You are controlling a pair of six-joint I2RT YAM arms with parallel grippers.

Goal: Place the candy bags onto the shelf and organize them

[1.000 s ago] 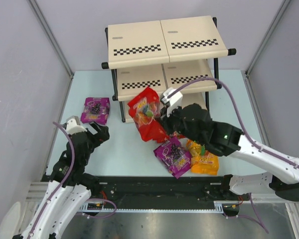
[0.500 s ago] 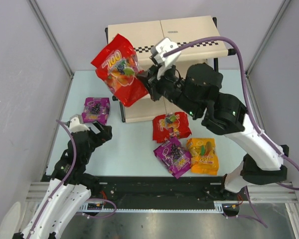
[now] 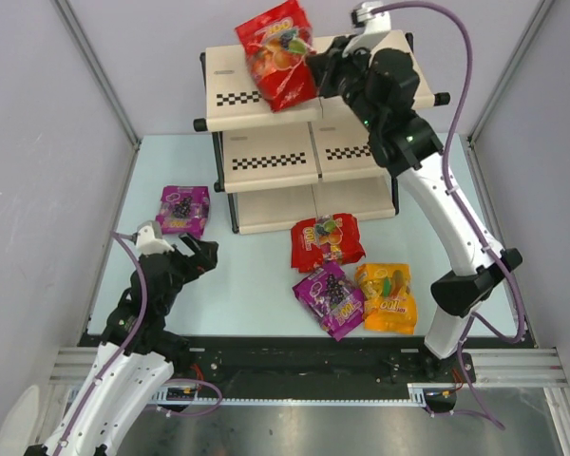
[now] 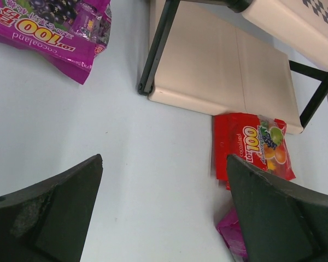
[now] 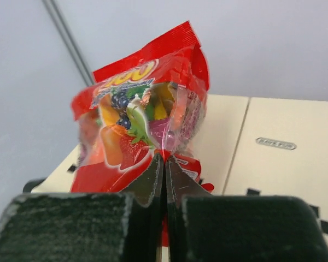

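My right gripper [image 3: 315, 68] [image 5: 165, 158] is shut on the edge of a red candy bag [image 3: 276, 53] [image 5: 142, 117], holding it in the air above the left half of the shelf's [image 3: 361, 71] [image 5: 273, 164] top tier. A second red bag [image 3: 326, 242] [image 4: 257, 144] lies on the table in front of the shelf's bottom tier. A purple bag [image 3: 330, 298] and an orange-yellow bag [image 3: 388, 297] lie just nearer. Another purple bag [image 3: 181, 209] [image 4: 49, 27] lies left of the shelf. My left gripper [image 3: 188, 256] [image 4: 164, 180] hovers open over bare table, near that purple bag.
Grey walls close in the pale table [image 3: 256, 285] on the left, right and back. The shelf's black tube frame [image 4: 156, 49] stands on the table near the left arm. A purple cable [image 3: 456, 66] loops over the raised right arm.
The right arm has lifted the red bag from table height in front of the shelf up to above the top tier. The left arm has barely moved.
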